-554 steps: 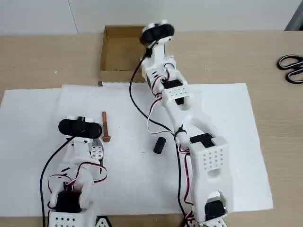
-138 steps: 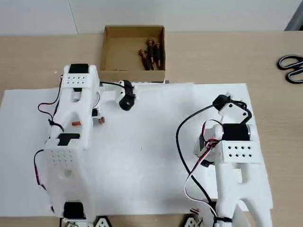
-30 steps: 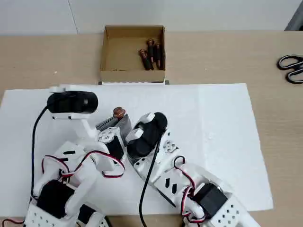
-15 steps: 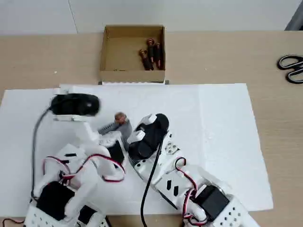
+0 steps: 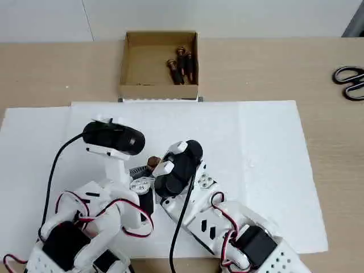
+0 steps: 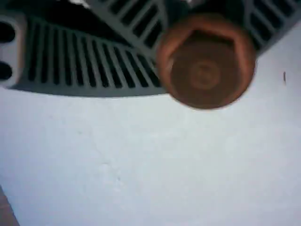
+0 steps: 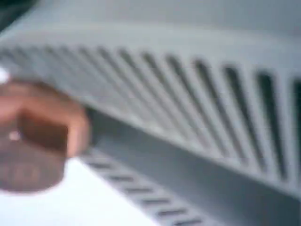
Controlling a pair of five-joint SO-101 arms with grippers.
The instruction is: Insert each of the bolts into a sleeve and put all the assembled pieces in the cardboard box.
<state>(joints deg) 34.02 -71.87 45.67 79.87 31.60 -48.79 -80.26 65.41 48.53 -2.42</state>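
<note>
In the high view the left arm (image 5: 111, 193) and right arm (image 5: 196, 207) press together over the white sheet, covering all of the bolt (image 5: 152, 162) except its head. The left wrist view meets that head end-on, so the shank is hidden where the left gripper (image 6: 202, 28) clamps it. The right wrist view is badly blurred. The bolt head is cut by the edge, beside a ribbed grey part (image 7: 188, 108) I cannot identify. The scissors (image 5: 350, 81) run off the edge.
</note>
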